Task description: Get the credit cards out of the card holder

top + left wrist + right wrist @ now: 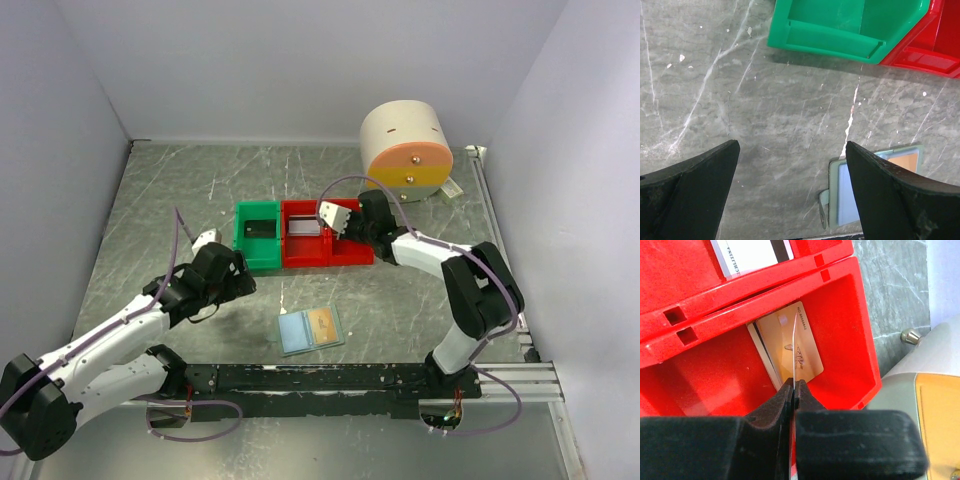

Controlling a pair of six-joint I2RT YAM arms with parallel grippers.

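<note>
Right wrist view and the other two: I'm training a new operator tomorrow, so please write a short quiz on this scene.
1. True or false: the left gripper is open and holds nothing.
2. What does the right gripper pinch? A. a credit card, edge-on over the red bin; B. a coin; C. nothing.
3. Fill in: the card showing in the card holder is ____.
Key: 1 true; 2 A; 3 orange.
</note>
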